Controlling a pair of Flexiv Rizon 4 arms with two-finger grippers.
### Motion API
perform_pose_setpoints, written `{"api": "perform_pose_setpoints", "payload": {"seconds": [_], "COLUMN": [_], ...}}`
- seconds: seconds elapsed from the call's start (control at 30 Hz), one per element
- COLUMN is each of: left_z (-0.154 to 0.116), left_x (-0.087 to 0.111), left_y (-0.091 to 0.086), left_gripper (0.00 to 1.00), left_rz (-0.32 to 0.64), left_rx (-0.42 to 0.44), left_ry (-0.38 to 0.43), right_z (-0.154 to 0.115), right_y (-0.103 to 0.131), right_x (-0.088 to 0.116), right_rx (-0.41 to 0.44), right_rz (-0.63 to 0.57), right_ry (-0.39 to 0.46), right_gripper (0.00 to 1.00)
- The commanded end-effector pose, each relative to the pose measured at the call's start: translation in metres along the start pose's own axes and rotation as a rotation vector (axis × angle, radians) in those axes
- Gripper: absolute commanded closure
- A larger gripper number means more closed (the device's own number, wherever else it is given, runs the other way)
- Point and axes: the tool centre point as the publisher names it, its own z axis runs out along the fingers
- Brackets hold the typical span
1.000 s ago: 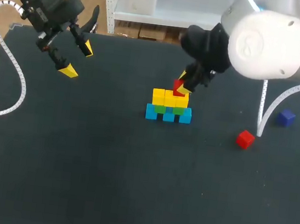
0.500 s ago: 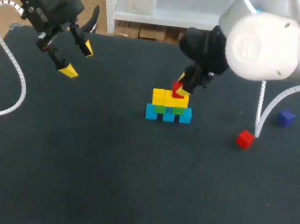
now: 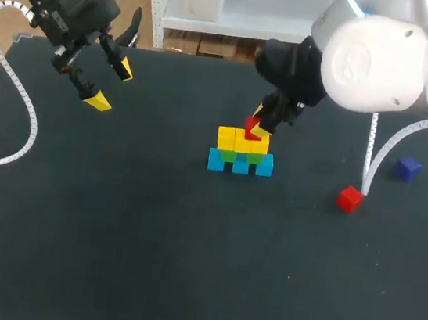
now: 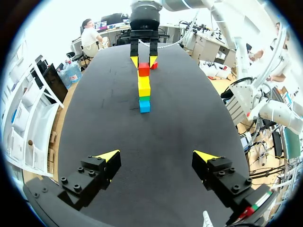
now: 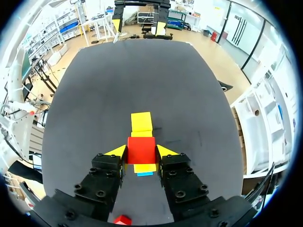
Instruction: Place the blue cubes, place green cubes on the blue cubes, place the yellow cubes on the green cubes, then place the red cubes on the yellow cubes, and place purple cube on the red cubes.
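Dark matting covered the table [image 3: 145,261], and near its middle the wall of cubes was more than half built. Three blue cubes [image 3: 240,164] sat side by side at the bottom, green cubes [image 3: 229,156] lay across them, and a row of three yellow cubes [image 3: 233,140] capped the green, so by my reading the first three layers were done.

The red layer was under way. The right claw [image 3: 260,123] was closed on a red cube [image 3: 253,124], one yellow tip on each side, directly over the right-hand part of the yellow row. From the left wrist the cube looked to be down on the yellow, but whether it rested there or hung a hair above could not be told. The claw had not yet let go.

A second red cube [image 3: 349,198] lay loose on the mat to the right of the wall, well apart from it, and the purple cube [image 3: 409,167] lay further right and further back. Both probably had yet to be placed, the purple one last.

The left claw [image 3: 111,85] hung with its fingers wide and nothing between them over the far left of the table, well clear of the wall.

A white cable [image 3: 372,161] drooped from the right arm in a loop, in the air above the mat. It could get in the way of picking the loose red cube up. Nothing else crowded the wall.
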Motion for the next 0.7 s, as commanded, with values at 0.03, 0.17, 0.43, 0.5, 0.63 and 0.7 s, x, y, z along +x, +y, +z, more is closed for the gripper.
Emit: {"api": "perform_pose_setpoints", "payload": {"seconds": [0.03,0.17,0.43,0.5,0.63,0.7], "left_z": [0.0000,0.0000,0.0000,0.0000,0.0000,0.0000], "left_x": [0.0004,0.0004,0.0004,0.0004,0.0004,0.0004], "left_y": [0.0003,0.0003,0.0003,0.0003,0.0003,0.0003], "left_gripper": [0.00,0.00,0.00,0.00,0.00,0.00], "left_rz": [0.002,0.002,0.002,0.002,0.002,0.002], "left_rx": [0.000,0.000,0.000,0.000,0.000,0.000], "left_ry": [0.001,0.001,0.001,0.001,0.001,0.001], "right_z": [0.0000,-0.0002,0.0004,0.0004,0.0008,0.0009], "right_y": [-0.0017,-0.0020,-0.0021,-0.0020,-0.0017,-0.0016], "right_x": [-0.0005,-0.0005,-0.0008,-0.0008,-0.0006,-0.0004], "right_rx": [-0.006,-0.009,-0.016,-0.017,-0.020,-0.020], "right_rz": [-0.001,-0.001,-0.005,-0.005,-0.001,0.000], "right_ry": [0.001,0.005,0.011,0.012,0.014,0.014], "right_gripper": [1.00,1.00,0.93,0.93,0.90,0.83]}}
